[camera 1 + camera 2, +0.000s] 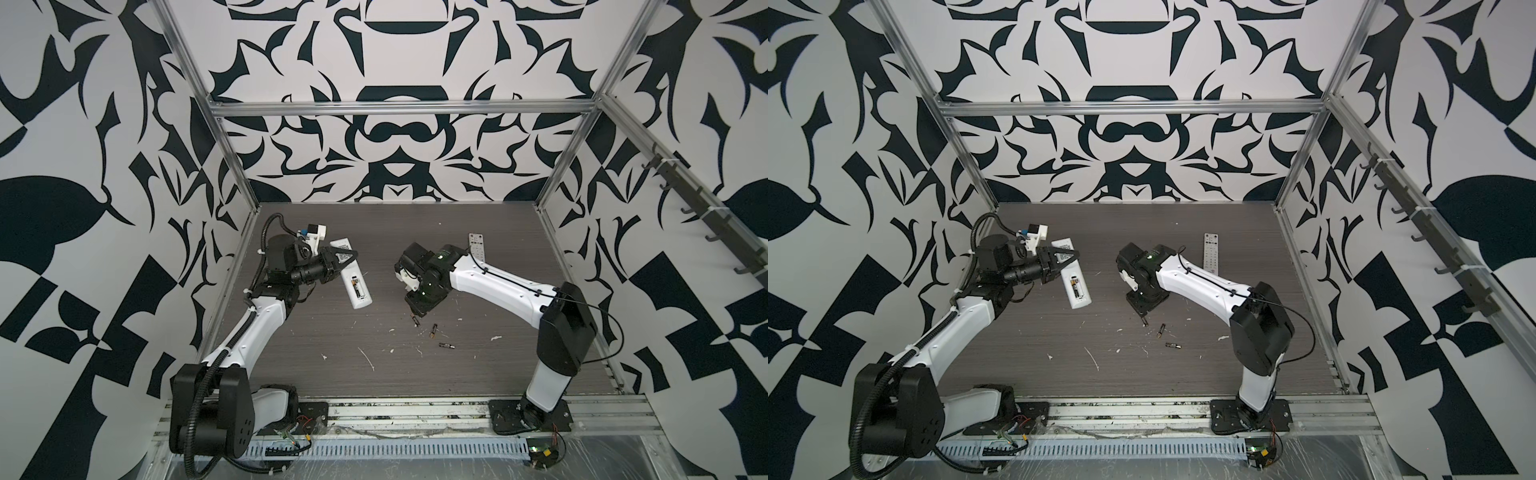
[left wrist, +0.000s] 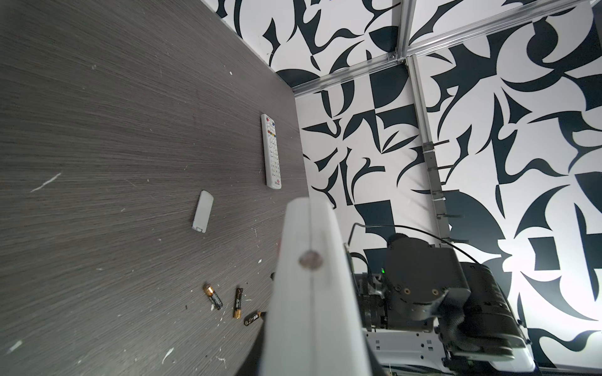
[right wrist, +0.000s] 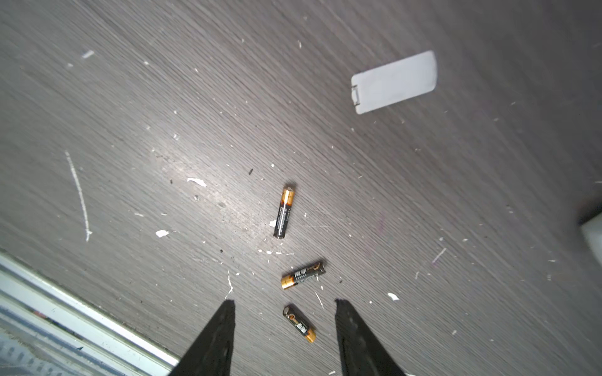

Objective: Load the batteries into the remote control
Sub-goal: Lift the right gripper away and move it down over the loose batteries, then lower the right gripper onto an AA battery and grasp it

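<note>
White smooth plastic forms the slab-shaped remote control (image 1: 353, 282), clamped by the left gripper (image 1: 345, 257) at far left, with one cylindrical battery (image 1: 357, 287) seated inside. Three copper-banded loose batteries (image 3: 284, 213) are scattered on the grained grey table (image 3: 130, 114), one beneath the spread fingers of the right gripper (image 3: 285, 302).

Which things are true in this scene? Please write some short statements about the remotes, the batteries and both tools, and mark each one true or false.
1. The left tool grips a white remote. True.
2. Two batteries sit in that remote's open compartment. False: only one battery shows there.
3. Three loose batteries lie on the table. True.
4. The right tool is shut on a battery. False: its jaws stand open over one of the loose batteries, which lies on the table.
5. The pale battery cover lies alone on the table. True.
</note>
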`<state>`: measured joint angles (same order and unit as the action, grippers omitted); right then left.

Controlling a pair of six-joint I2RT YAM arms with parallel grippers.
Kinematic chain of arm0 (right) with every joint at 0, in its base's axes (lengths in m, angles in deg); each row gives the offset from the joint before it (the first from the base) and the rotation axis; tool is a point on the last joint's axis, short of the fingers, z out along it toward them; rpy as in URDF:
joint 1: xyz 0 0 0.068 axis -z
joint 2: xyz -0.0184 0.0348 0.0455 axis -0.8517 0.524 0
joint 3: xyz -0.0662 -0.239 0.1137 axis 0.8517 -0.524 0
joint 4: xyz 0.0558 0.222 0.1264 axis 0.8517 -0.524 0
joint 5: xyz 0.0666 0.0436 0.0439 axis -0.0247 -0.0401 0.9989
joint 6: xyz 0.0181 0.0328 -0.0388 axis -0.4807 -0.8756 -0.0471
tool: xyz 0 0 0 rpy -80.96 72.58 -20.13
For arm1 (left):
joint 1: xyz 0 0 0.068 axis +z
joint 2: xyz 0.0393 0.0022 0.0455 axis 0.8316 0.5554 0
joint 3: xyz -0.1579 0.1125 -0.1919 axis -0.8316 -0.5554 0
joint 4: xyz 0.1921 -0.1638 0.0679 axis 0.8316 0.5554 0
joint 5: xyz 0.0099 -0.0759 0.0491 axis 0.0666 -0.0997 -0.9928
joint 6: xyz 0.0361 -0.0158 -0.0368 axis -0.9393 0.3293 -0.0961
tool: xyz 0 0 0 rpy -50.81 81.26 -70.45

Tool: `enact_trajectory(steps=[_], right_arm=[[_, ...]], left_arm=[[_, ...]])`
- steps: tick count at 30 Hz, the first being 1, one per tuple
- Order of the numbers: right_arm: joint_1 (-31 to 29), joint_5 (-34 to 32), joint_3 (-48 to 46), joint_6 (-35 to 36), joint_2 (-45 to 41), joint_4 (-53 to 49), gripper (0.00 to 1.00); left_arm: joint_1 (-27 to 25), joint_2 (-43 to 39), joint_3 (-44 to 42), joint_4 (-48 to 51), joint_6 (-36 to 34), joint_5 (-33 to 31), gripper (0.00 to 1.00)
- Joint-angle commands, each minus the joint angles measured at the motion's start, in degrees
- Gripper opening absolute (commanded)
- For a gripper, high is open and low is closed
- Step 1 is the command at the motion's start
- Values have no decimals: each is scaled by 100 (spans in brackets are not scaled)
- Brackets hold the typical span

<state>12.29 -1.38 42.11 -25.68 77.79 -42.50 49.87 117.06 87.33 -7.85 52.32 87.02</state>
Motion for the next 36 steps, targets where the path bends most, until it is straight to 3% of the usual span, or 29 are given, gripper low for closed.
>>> enact_trajectory(steps=[1,5,16,28,36], right_arm=[[-12,-111,101,-415,41,-281,52],[47,-176,-346,-857,-308,-215,52],[460,555,-1802,-2215,-1017,947,49],[515,791,-1952,-2405,-530,1437,46],[512,551,-2079,-2461,-542,1281,46]], left_arm=[[-2,-155,-104,-4,-90,21,0],[-2,-185,-122,40,-135,-2,0],[-2,-32,-115,-64,-143,31,0],[-2,-105,-211,-82,-126,94,0],[-2,-93,-199,-110,-116,107,0]])
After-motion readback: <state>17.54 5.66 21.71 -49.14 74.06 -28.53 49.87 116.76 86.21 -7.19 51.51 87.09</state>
